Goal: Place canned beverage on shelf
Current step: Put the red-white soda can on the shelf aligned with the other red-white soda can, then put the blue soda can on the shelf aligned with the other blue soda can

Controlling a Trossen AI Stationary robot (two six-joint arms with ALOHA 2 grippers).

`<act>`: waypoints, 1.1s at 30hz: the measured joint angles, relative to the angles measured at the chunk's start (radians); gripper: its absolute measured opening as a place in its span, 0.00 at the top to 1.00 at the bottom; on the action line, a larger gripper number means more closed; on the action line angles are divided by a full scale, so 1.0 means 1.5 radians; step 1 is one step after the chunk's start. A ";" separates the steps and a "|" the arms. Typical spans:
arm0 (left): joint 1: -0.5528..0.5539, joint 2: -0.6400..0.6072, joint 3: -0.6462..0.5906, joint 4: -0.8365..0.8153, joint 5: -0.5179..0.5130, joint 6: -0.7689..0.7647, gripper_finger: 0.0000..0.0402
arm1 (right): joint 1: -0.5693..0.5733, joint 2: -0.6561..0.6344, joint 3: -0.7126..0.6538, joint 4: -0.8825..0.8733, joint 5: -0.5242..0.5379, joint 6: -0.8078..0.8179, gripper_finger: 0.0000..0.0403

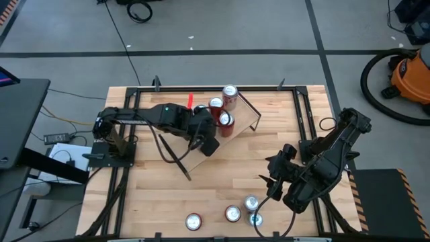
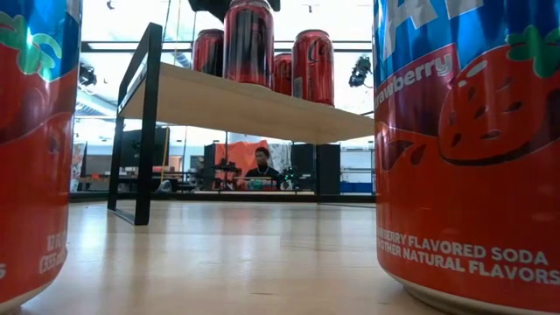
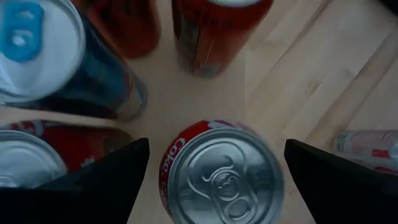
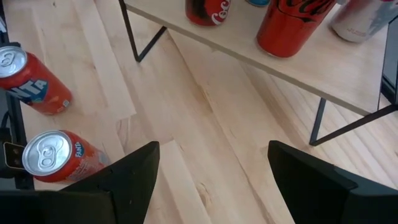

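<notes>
The Coke can stood upright on the shelf, its long axis vertical, lid up, beside other red cans. The left gripper hung directly above it, pointing down, fingers apart on both sides without touching. The right gripper waited at about four o'clock, open, pointing toward the shelf.

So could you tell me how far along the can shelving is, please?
Several cans already stand on the shelf. The left gripper is open around a red can standing there. Four cans remain on the tabletop near the right gripper, which waits open and empty.
</notes>
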 joint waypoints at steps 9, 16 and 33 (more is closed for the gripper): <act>-0.015 0.000 0.098 0.009 -0.088 0.023 0.04 | -0.006 0.000 0.000 0.007 -0.004 -0.015 0.23; -0.052 -0.001 0.159 0.055 -0.123 0.101 0.04 | -0.007 0.000 0.000 0.007 -0.016 -0.031 0.23; -0.212 0.000 0.107 0.217 -0.131 0.208 0.04 | -0.020 0.000 -0.012 0.125 -0.217 -0.195 0.27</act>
